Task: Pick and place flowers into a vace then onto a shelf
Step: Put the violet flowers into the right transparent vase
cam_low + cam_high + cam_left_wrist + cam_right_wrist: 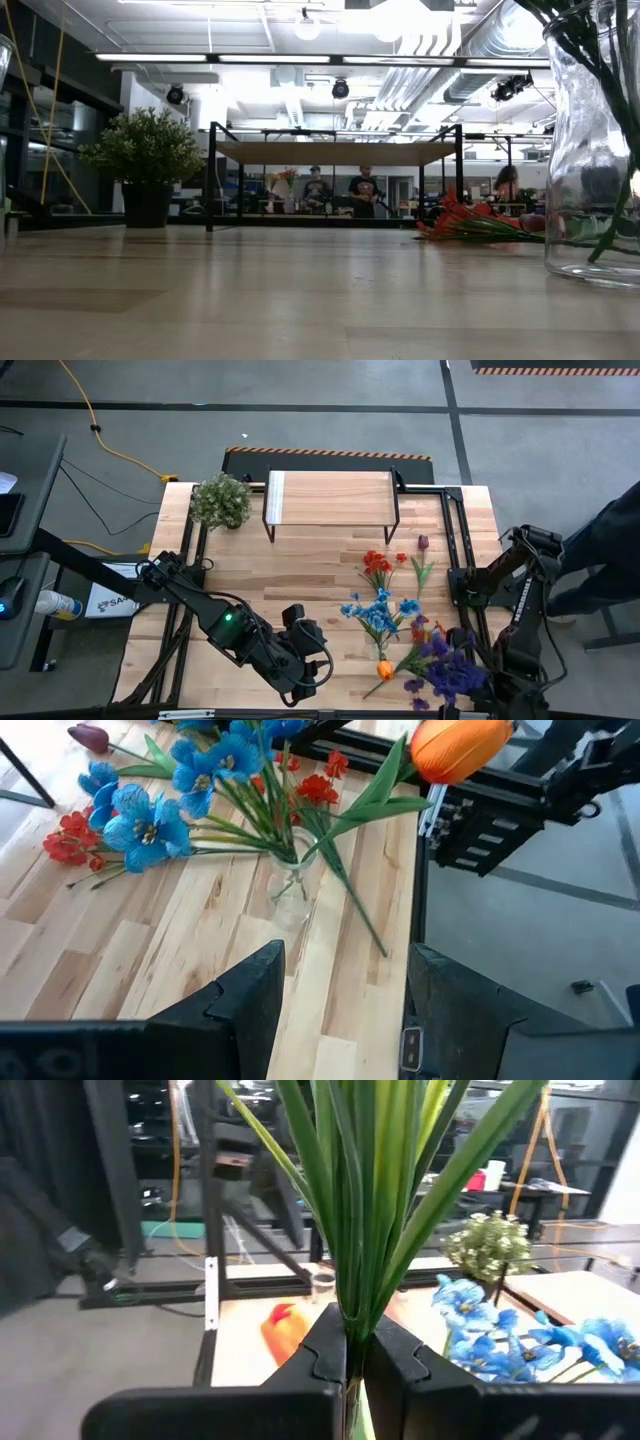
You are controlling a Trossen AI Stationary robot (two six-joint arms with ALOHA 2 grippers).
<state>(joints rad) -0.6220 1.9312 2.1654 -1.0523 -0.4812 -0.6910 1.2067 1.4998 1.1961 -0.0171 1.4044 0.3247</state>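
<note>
Right tool (355, 1342) clamped shut on a bundle of green flower stems (372, 1200) at the worktop's (300, 585) near right corner, purple blooms (450, 665) beside it. Left tool (340, 995) partly open, empty, hanging near the glass vase (290, 890) holding blue flowers (150, 820), an orange tulip (458, 745) lying beside it. Red flowers (378, 565) lying on the worktop before the bare shelf (330, 495).

The pale butcher-block wooden table (300, 590) has a smooth satin finish, as does the light plank-topped shelf with thin matt black metal legs (330, 498). The clear glossy glass vase (592, 150) holds smooth plastic-looking green stems and blue fabric-like blooms (150, 815).
</note>
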